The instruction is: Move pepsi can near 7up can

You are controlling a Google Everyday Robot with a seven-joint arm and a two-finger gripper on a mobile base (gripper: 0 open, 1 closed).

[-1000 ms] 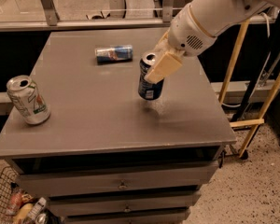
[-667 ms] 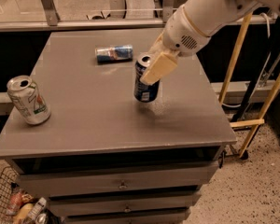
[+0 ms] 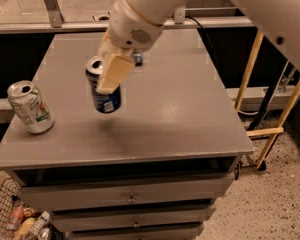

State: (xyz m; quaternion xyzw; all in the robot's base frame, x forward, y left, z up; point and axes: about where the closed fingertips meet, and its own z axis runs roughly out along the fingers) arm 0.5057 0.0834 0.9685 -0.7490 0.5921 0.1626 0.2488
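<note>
Below the front edge of the grey table top, a stack of drawers faced the camera. Beside them, at the table's lower left, sat a wire basket with mixed packets in it.

On the table top, near its front-left corner, stood the 7up can, its opened end upward. Further in and to the right of it, well apart, the pepsi can hung slightly tilted just above the left-centre of the table top, with a soft shadow on the surface beneath it. The gripper reached down from above and was clamped on the can's upper part, one cream finger lying across the can's right side.

Toward the table's far edge, a small blue can peeked out from behind the gripper, mostly hidden. Off the table's right side stood a yellow wooden frame.
</note>
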